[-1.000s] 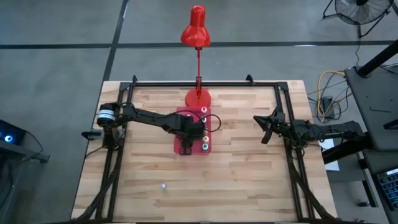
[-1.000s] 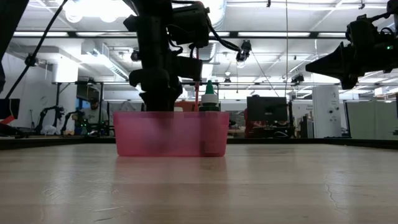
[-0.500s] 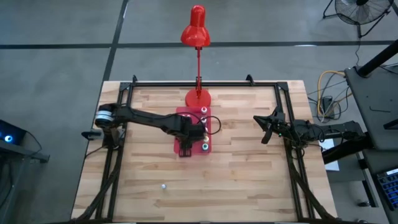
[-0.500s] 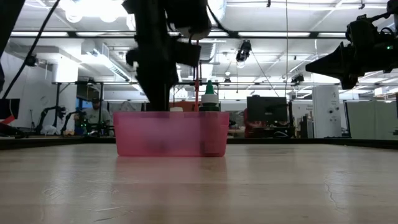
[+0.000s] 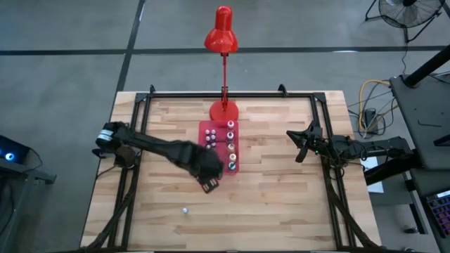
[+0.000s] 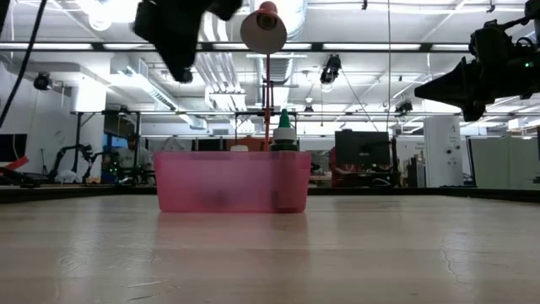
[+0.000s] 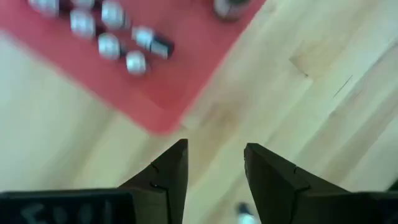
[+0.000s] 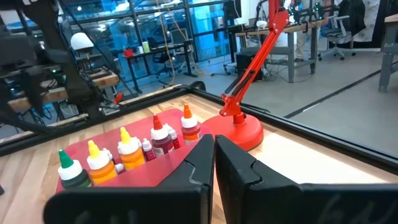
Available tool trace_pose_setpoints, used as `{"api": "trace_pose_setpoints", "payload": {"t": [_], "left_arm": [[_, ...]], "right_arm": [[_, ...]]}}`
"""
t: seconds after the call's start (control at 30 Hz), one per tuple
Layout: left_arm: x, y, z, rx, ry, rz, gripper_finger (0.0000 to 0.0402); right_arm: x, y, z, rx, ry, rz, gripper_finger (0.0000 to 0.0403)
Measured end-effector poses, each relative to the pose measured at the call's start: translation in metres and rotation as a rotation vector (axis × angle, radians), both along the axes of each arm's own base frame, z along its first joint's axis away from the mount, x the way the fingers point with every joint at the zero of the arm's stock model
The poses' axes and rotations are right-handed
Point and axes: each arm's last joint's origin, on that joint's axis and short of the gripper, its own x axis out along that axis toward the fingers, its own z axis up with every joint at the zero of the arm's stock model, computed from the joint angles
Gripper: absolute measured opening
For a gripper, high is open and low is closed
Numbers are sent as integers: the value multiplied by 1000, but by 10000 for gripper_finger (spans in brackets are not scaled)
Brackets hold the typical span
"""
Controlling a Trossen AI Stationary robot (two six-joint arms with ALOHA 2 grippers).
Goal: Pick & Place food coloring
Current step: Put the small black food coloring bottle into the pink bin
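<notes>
left gripper [image 7: 214,168]: dark fingers parted, nothing between them, raised past the near edge of the flat red rectangular tray [image 5: 209,129]. tiny food coloring bottles [image 8: 127,152] stand upright in rows there. one small whitish bottle [image 5: 184,209] lies apart on the wooden table [image 5: 281,204], probably next. right gripper [image 5: 298,145]: clenched, parked.

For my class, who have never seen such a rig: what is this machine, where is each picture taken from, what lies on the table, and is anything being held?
Two dark robot arms work at a wooden table. One camera looks straight down, one looks level across the tabletop, and one sits on each wrist. On the table stand a red desk lamp and a red tray holding food coloring bottles. One tiny bottle lies apart. The left gripper hangs beside the tray, fingers open, holding nothing. The right gripper waits at the right edge, fingers shut and empty.
</notes>
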Motion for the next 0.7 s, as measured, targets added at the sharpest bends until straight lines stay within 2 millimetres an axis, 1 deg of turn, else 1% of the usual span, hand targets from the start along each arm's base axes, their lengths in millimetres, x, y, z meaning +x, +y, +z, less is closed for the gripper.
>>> {"api": "trace_pose_setpoints", "payload": {"t": [0.07,0.2,0.4,0.53,0.63,0.7], "left_arm": [[-5,-13,-1,-27,14,101,128],[-16,-40,-8,-68,35,226,128],[-35,-67,-30,-82,113,353,128],[-48,-86,-47,-98,150,378,128],[-52,-101,-62,-144,136,358,128],[-56,-110,-72,-138,138,348,128]], "right_arm": [[0,0,0,0,0,0,9],[0,0,0,0,0,0,9],[0,0,0,0,1,1,9],[0,0,0,0,1,1,9],[0,0,0,0,0,1,9],[0,0,0,0,0,0,9]]}}
